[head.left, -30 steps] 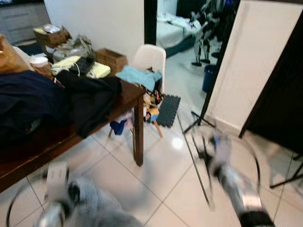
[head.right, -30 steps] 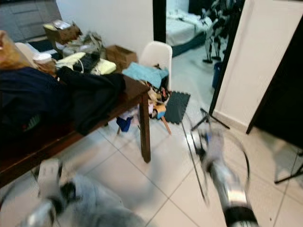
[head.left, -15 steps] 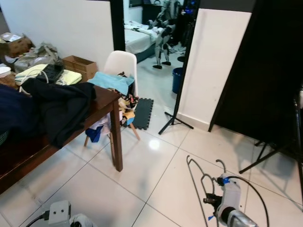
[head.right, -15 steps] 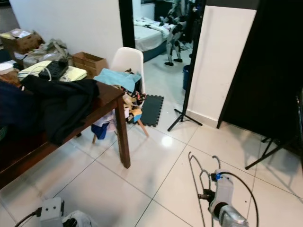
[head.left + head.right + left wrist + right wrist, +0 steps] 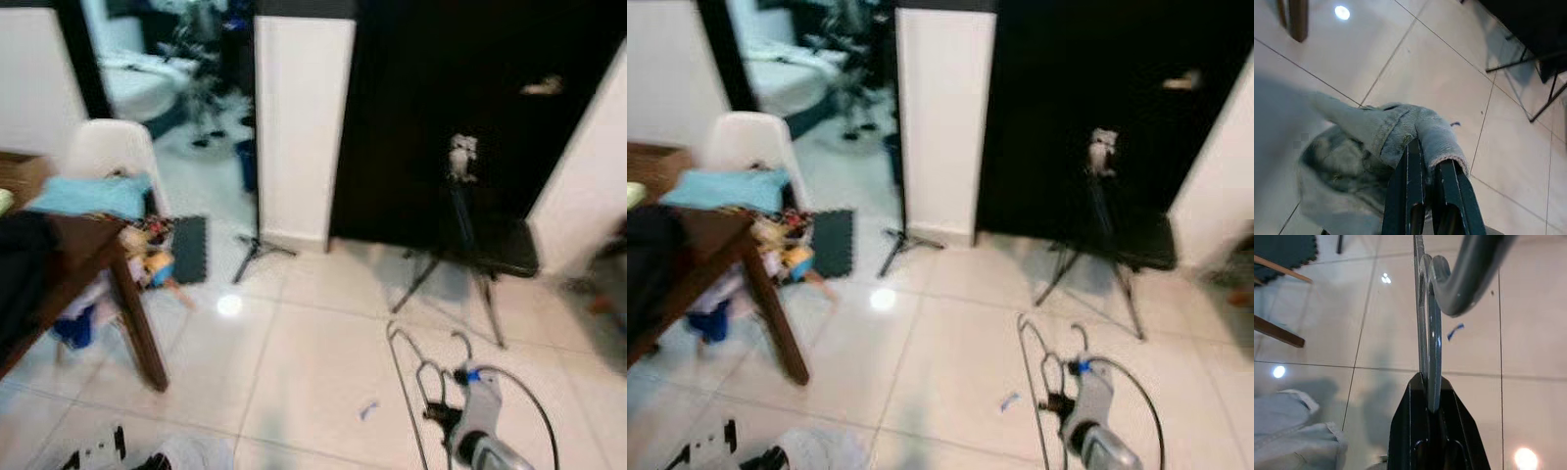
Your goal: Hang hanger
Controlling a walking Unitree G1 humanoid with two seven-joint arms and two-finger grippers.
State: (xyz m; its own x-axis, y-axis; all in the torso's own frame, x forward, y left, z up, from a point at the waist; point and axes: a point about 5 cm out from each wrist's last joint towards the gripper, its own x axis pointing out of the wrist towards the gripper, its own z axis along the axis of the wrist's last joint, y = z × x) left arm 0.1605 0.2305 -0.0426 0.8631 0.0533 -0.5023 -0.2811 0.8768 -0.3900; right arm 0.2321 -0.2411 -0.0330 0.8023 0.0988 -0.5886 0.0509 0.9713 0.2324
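Left eye view (blurred). The right gripper [image 5: 443, 416] sits high over the white tiled floor [image 5: 313, 362], clamped on a thin grey hanger [image 5: 407, 377] whose wire rises from the fingers and curls into a hook [image 5: 458, 340] above them. A black cable loops beside the gripper. Beyond the hanger, toward the dark wall panel [image 5: 441, 108], stands a black tripod stand [image 5: 460, 245]. Far to the hanger's left are a brown table [image 5: 93, 264] bearing dark clothing, with a white chair [image 5: 108, 149] bearing a turquoise cloth behind it. A small blue scrap [image 5: 367, 409] lies on the floor just left of the hanger.

Right eye view. The same scene: the hanger stands roughly upright in the right gripper, well apart from the table and near the tripod stand's feet. A pale denim garment [image 5: 818, 450] shows at the lower edge, left of the hanger.

Left wrist view. The left gripper [image 5: 1425, 161] is clenched on a fold of the pale denim garment, which drapes over and beside its two black fingers [image 5: 1408, 196], above the tiled floor.

Right wrist view. The right gripper's fingers [image 5: 1410, 431] are pressed together on the hanger's thin wires, which run away from the fingertips to the curved grey hook. The denim garment lies off to one side of the hanger; the blue scrap lies on the floor beyond it.
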